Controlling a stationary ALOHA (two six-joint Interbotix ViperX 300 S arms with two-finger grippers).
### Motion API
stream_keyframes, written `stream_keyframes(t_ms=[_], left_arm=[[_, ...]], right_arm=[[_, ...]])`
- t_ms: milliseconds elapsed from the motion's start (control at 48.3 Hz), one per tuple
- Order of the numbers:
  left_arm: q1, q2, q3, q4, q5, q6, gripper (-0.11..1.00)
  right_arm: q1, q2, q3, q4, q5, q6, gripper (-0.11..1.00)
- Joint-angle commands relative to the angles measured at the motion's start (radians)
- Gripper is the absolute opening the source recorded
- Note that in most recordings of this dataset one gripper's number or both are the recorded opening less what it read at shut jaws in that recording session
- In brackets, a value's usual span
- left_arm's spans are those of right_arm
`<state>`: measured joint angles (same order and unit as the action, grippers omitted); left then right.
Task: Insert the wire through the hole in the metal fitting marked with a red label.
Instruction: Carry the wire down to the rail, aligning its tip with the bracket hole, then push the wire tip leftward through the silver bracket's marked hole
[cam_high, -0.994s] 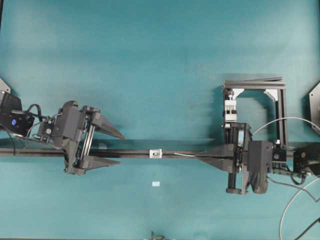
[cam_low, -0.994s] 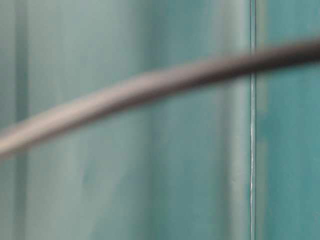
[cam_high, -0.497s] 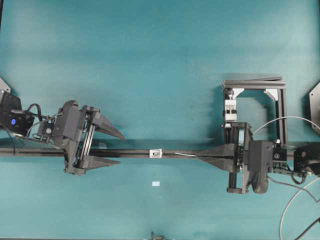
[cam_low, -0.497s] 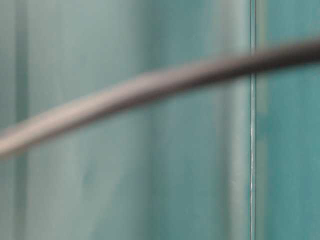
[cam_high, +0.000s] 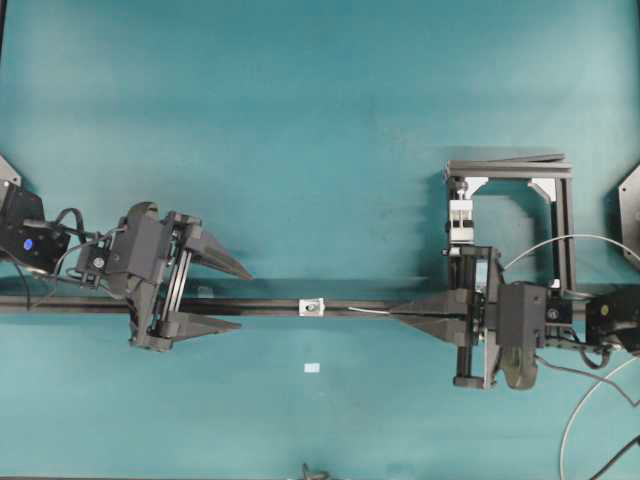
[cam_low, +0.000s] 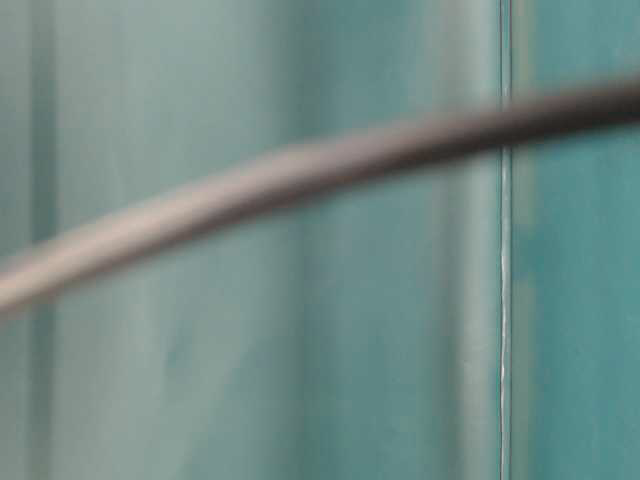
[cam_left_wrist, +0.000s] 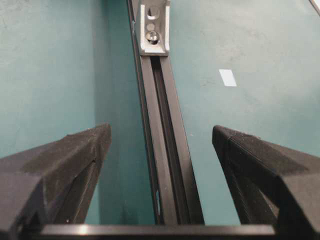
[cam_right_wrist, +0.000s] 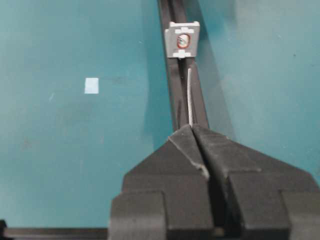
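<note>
Since a second ago your right gripper (cam_high: 395, 312) has stayed practically still near the small squarish silver-white metal fitting (cam_high: 313, 306), holding the thin pale silvery wire (cam_high: 368, 311). Its jaws are pinched together on the wire, whose free tip sits just short of the fitting in the right wrist view (cam_right_wrist: 189, 97), not yet in the dark hole ringed with red (cam_right_wrist: 183, 41). You can see the fitting mounted on the long black slotted rail (cam_high: 260, 305). Your left gripper (cam_high: 243, 297) straddles that rail, jaws wide apart and holding nothing. A small pale square patch (cam_high: 312, 368) lies on the teal table (cam_high: 300, 120).
</note>
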<state>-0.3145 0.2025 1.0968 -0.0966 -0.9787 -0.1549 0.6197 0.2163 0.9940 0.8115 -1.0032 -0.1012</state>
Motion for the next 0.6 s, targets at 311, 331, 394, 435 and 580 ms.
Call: stream_keyframes(t_ms=[311, 331, 394, 435, 580], left_arm=[[-0.002, -0.025, -0.011, 0.003, 0.000, 0.002, 0.79], [0.000, -0.025, -0.011, 0.003, 0.000, 0.002, 0.79], [0.000, -0.025, -0.011, 0.003, 0.000, 0.002, 0.79], [0.000, -0.023, -0.011, 0.003, 0.000, 0.002, 0.79], [0.000, -0.025, -0.011, 0.005, 0.000, 0.002, 0.79]], right_arm=[[-0.018, -0.005, -0.021, -0.026, -0.005, 0.000, -0.01], [-0.021, -0.003, -0.023, -0.026, -0.005, 0.000, -0.01], [-0.026, 0.002, -0.028, -0.028, -0.005, 0.002, -0.01], [-0.029, 0.005, -0.031, -0.031, -0.005, 0.000, -0.01], [-0.041, 0.017, -0.041, -0.044, -0.002, 0.000, -0.01]])
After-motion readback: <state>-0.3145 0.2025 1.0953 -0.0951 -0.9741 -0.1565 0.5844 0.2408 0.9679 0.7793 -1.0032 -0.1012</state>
